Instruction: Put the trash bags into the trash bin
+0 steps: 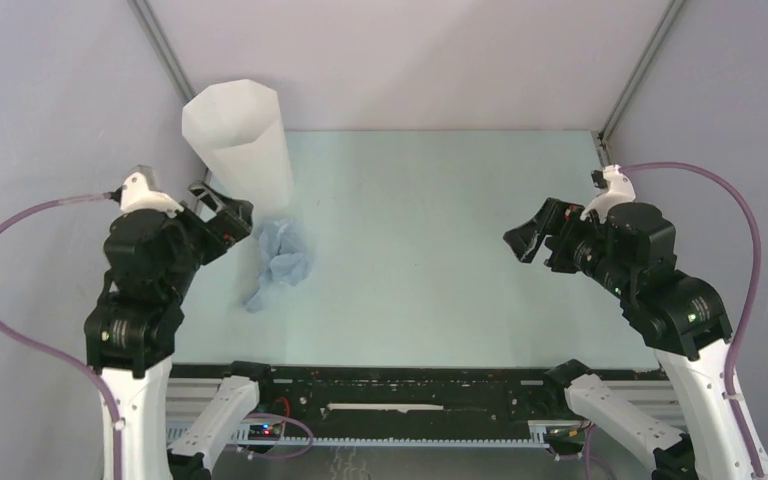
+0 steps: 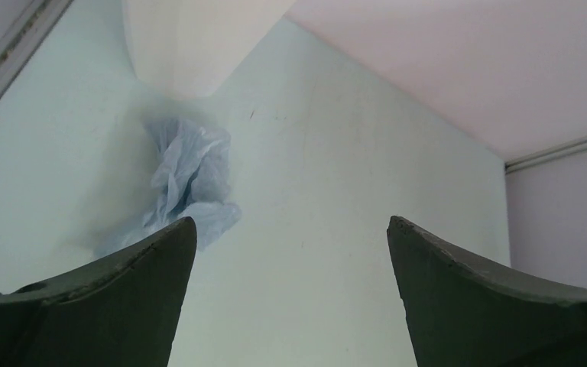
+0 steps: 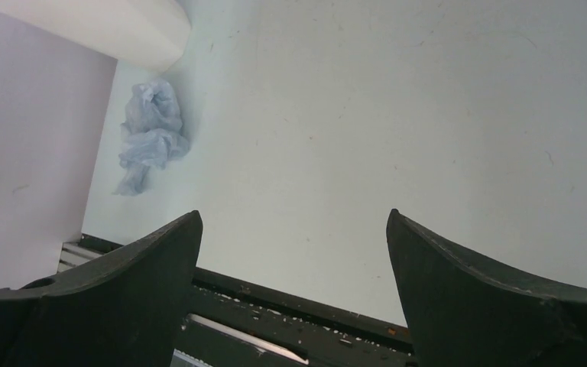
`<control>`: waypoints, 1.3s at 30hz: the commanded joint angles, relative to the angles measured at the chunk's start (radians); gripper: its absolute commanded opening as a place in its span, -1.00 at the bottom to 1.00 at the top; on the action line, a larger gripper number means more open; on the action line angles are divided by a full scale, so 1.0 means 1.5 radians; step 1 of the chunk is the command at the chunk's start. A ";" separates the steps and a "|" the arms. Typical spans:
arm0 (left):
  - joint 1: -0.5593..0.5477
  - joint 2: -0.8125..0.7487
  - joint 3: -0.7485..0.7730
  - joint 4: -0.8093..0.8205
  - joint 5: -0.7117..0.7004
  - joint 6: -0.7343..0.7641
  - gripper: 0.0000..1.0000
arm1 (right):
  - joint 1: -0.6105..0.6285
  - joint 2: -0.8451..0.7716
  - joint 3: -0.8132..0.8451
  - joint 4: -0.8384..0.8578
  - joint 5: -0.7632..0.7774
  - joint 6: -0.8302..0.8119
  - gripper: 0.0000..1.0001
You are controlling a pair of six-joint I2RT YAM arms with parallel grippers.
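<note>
A crumpled pale blue trash bag lies on the table just in front of the tall translucent white trash bin at the far left. My left gripper is open and empty, just left of the bag and raised high beside the bin. In the left wrist view the bag lies ahead left, under the bin. My right gripper is open and empty over the right half of the table, far from the bag. The right wrist view shows the bag and the bin at the upper left.
The pale table is enclosed by grey walls, with metal corner posts at the back left and back right. A black rail runs along the near edge between the arm bases.
</note>
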State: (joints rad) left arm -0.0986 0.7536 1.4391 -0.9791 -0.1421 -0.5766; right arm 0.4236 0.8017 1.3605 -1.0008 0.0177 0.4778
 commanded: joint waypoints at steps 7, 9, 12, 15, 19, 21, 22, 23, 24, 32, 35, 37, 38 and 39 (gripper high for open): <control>0.012 0.070 -0.085 -0.079 -0.051 -0.045 1.00 | 0.006 -0.003 -0.007 0.040 -0.003 -0.017 0.99; 0.014 0.041 -0.136 -0.036 -0.060 -0.034 1.00 | 0.006 0.000 -0.010 0.043 -0.017 -0.019 1.00; 0.018 0.008 -0.216 0.023 -0.061 -0.036 1.00 | 0.006 0.006 -0.017 0.047 -0.038 -0.019 1.00; 0.023 0.013 -0.279 0.073 -0.044 -0.046 1.00 | 0.003 0.013 -0.024 0.050 -0.060 -0.022 1.00; 0.026 0.054 -0.345 0.143 0.000 -0.047 1.00 | -0.003 0.012 -0.035 0.054 -0.078 -0.026 1.00; 0.028 0.079 -0.364 0.174 0.003 -0.035 1.00 | -0.012 0.009 -0.038 0.050 -0.083 -0.029 1.00; 0.030 0.092 -0.370 0.188 -0.002 -0.026 1.00 | -0.017 0.009 -0.038 0.046 -0.087 -0.032 1.00; 0.034 0.108 -0.369 0.196 -0.012 -0.022 1.00 | -0.023 0.009 -0.037 0.042 -0.092 -0.034 1.00; 0.041 0.124 -0.369 0.202 -0.016 -0.014 1.00 | -0.032 0.007 -0.038 0.038 -0.098 -0.034 1.00; 0.092 0.284 -0.358 0.265 0.005 0.031 1.00 | -0.055 0.002 -0.039 0.016 -0.124 -0.044 0.99; 0.094 0.346 -0.350 0.264 0.014 0.042 1.00 | -0.054 0.006 -0.038 0.010 -0.130 -0.041 1.00; 0.093 0.371 -0.349 0.265 0.041 0.041 0.95 | -0.055 0.010 -0.039 0.008 -0.135 -0.040 0.99; 0.093 0.377 -0.355 0.271 0.056 0.037 0.92 | -0.055 0.011 -0.039 0.007 -0.137 -0.039 0.99; 0.093 0.378 -0.362 0.279 0.071 0.030 0.88 | -0.055 0.014 -0.040 0.005 -0.138 -0.038 0.99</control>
State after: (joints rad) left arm 0.0360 1.2991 0.8936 -0.6113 -0.1162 -0.5472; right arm 0.3466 0.8131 1.3033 -0.9802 -0.1661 0.4355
